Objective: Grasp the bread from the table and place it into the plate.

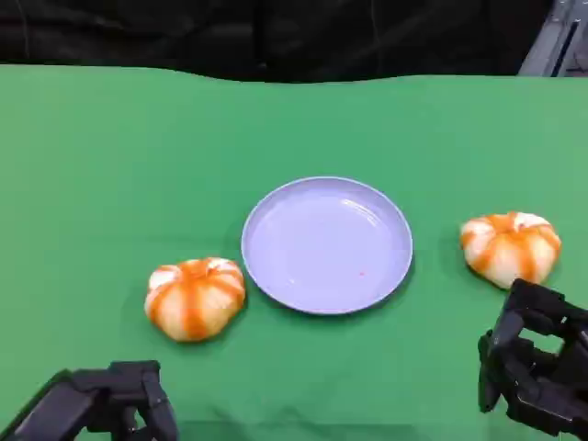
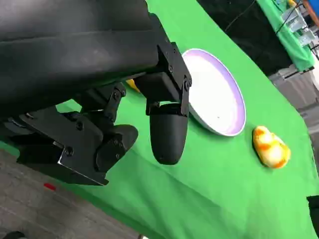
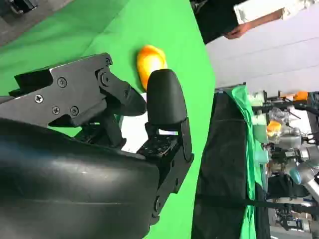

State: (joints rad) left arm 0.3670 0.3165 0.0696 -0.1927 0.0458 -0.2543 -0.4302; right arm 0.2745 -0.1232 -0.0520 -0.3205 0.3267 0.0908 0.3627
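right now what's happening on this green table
Nothing is held yet. Two bread buns sit on the table, one to the left of the empty plate and one to its right. The left robot hand and right robot hand hover near the table's front edge, each just short of its nearer bun.

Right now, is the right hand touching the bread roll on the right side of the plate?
No. In the head view the right hand sits just below the right bread roll, their outlines meeting with no green cloth visible between them, but the hand is higher up and isn't touching it.
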